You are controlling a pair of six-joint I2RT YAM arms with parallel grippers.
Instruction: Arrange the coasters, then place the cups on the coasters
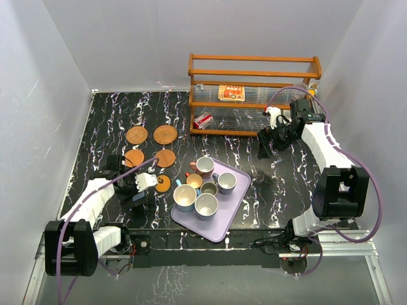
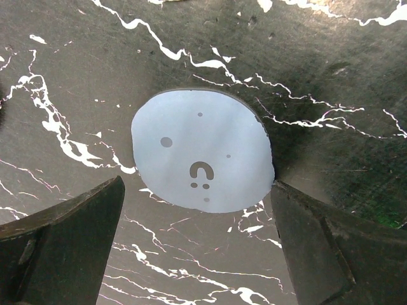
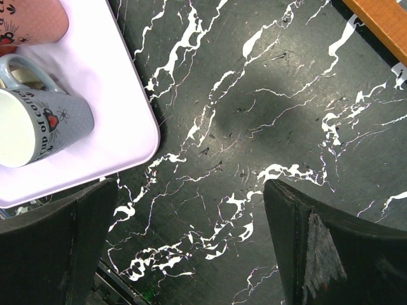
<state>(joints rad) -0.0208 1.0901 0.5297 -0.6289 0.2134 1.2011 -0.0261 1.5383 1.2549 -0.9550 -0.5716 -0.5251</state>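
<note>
Two woven rattan coasters (image 1: 137,135) (image 1: 165,134) and two plain orange coasters (image 1: 133,157) (image 1: 165,157) lie in a square at the left. An orange dotted coaster (image 1: 163,184) lies beside the tray. A grey-blue coaster (image 2: 200,149) lies flat on the table just ahead of my open left gripper (image 2: 198,248) (image 1: 130,190); the right fingertip (image 2: 283,197) sits at its edge. Several cups stand on the lilac tray (image 1: 238,203), among them a pink cup (image 1: 205,166) and a blue-grey cup (image 1: 225,183) (image 3: 38,127). My right gripper (image 3: 191,241) (image 1: 264,149) hangs open over bare table beside the tray's corner (image 3: 137,140).
A wooden rack (image 1: 254,95) stands at the back right with a printed packet (image 1: 231,93) on its shelf and a red-and-white can (image 1: 203,121) lying below. White walls close in the black marbled table on three sides.
</note>
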